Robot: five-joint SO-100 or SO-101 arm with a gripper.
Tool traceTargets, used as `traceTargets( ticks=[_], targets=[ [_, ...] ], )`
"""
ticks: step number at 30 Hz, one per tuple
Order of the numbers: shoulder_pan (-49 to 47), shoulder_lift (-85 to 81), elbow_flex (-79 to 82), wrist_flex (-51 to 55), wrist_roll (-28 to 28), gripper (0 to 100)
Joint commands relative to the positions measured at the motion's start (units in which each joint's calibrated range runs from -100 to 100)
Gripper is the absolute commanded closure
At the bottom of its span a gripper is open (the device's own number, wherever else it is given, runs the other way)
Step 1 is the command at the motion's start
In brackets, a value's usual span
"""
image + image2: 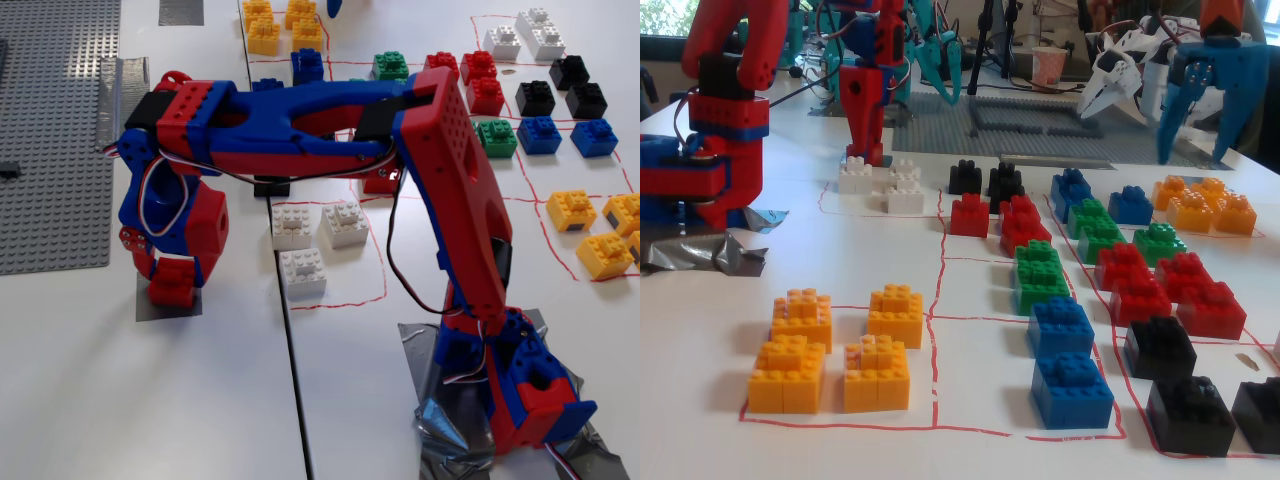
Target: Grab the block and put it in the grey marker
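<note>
I hold the block [172,282] clamped in the fingers [170,285], low over the marker [166,307] on the desk [150,400]. I should seat it flat and centred before spreading the fingers.

Arm [440,170] – red and blue printed links, black servos, black-white-red cables, perforated red plate.
</note>
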Motion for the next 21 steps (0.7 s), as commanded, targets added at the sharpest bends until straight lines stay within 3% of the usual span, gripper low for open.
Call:
traceTargets(
  ticks=[1,11,21],
  targets=[
    [-0.82,-2.75,-4.36,1.39,-0.59,74],
    [-1.21,-4.16,-7.36,4.39,-2.0,63],
    [-0.82,-12.41,-3.91,7.15,-1.22,65]
  ],
)
